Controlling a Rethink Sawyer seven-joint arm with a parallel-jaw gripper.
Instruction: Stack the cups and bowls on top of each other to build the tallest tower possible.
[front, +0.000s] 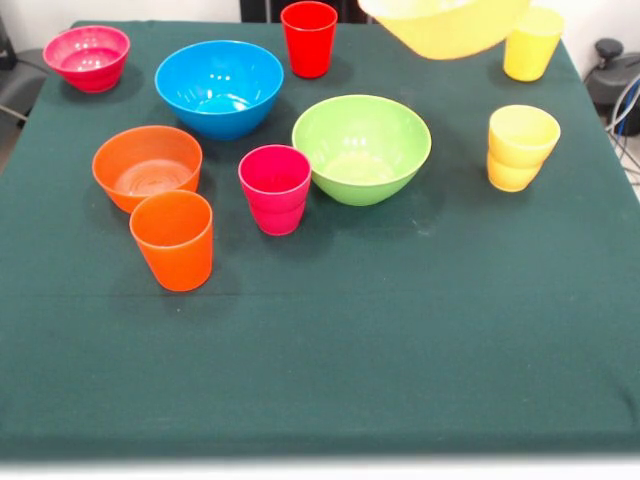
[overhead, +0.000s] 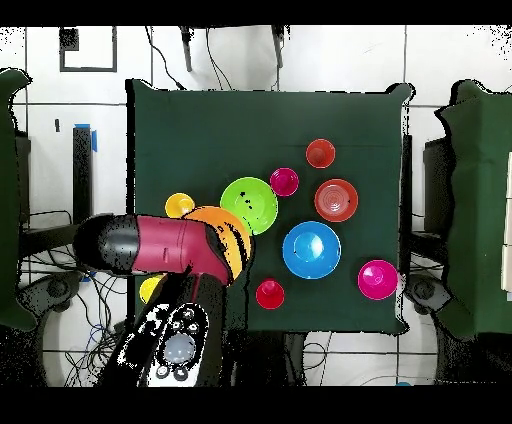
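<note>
A very large yellow bowl (front: 445, 25) hangs tilted in the air at the far right, and my gripper (overhead: 215, 245) holds it under the arm's end, fingers hidden. Beside it on the cloth is a green bowl (front: 362, 148). A blue bowl (front: 219, 87), an orange bowl (front: 147, 166) and a magenta bowl (front: 87, 57) stand apart to the left. An orange cup (front: 173, 240), a magenta cup (front: 275, 188), a red cup (front: 309, 38), a yellow cup (front: 532, 43) and a second yellow cup all stand upright. No tower stands.
A dark green cloth (front: 400, 330) covers the table, and its near half holds nothing. My red and black arm (overhead: 140, 245) reaches in over the table edge in the overhead view. Cables and equipment lie past the table's sides.
</note>
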